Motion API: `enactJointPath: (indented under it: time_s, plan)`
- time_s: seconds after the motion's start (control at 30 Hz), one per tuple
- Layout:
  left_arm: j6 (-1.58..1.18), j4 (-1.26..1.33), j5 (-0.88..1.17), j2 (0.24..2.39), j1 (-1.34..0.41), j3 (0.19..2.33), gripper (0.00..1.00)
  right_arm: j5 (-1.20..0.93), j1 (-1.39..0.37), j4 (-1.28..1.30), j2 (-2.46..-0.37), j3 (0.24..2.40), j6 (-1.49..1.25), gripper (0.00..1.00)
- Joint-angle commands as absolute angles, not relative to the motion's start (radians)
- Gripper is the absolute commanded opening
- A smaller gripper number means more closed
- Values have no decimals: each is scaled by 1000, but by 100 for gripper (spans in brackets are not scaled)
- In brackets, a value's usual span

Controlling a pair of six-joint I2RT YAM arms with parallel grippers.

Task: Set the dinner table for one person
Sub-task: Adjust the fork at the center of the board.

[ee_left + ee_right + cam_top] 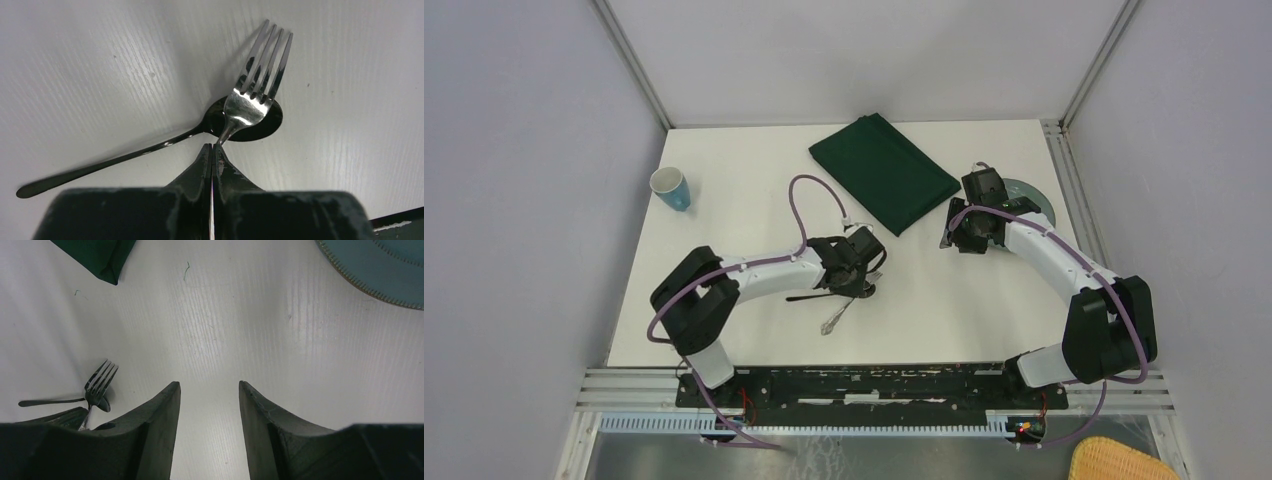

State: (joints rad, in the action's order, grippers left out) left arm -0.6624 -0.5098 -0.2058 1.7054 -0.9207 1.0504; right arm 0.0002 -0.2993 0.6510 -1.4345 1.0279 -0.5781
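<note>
My left gripper [214, 146] is shut just above the neck of a silver fork [252, 95], whose tines point away over the bowl of a dark spoon [125, 159] lying on the white dinner table [754, 160]. From above, the left gripper [864, 280] sits near the table's middle front, and the spoon handle [809, 297] runs out to its left. The fork's handle is hidden behind the jaws in the wrist view. My right gripper [207, 385] stands open over bare table with nothing between its fingers. From above, the right gripper [951, 238] is between the green cloth and the plate.
A dark green folded cloth [884, 172] lies at the back centre, its corner [100, 255] showing in the right wrist view. A blue-grey plate [1032, 195] sits at the right under the right arm. A blue paper cup [671, 187] stands at the left edge. A wicker basket [1124, 462] is off the table.
</note>
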Motion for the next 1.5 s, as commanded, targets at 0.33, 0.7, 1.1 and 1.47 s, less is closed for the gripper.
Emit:
enactJointPath:
  time_s: [0.33, 0.7, 1.1, 1.47]
  plan:
    - [-754, -546, -230, 1620, -1013, 1023, 2, 3, -301, 621, -1421, 1032, -582, 53]
    - [-659, -574, -355, 1584, -945, 1114, 2, 10, -302, 627, -1402, 1006, -580, 53]
    - [-561, -421, -262, 1667, -812, 1087, 2, 16, -301, 633, -1396, 1009, -575, 53]
    - [-558, -388, -203, 1740, -811, 1107, 2, 21, -302, 630, -1414, 1018, -572, 53]
